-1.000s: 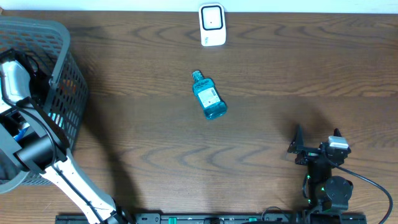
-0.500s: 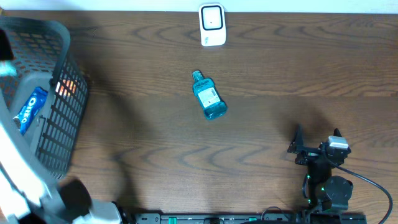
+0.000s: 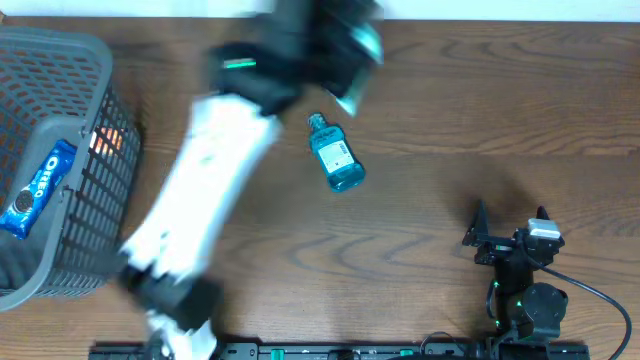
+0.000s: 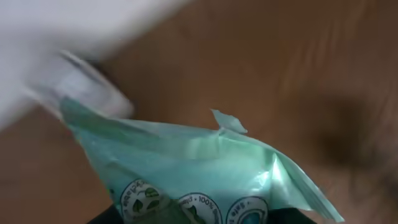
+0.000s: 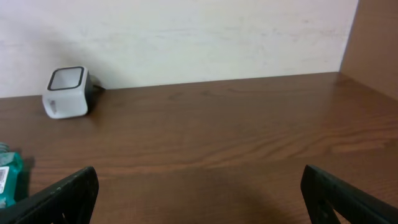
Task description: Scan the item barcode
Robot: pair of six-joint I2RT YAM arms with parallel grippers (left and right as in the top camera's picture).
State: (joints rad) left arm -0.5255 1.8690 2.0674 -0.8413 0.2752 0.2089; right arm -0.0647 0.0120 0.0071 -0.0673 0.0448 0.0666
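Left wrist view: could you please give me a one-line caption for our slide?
Motion-blurred close-up of a crinkled green pouch held in the left gripper, with the brown wooden table behind.

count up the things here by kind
clear blue plastic mouthwash bottle: 1
packets (blue oreo packet, pale green plastic pouch): 2
grey plastic mesh basket: 1
white box-shaped scanner: 1
orange thing behind the mesh, unclear: 1
total: 6

Glossy green plastic pouch [image 4: 205,168]; smooth wood-grain table [image 3: 450,120]
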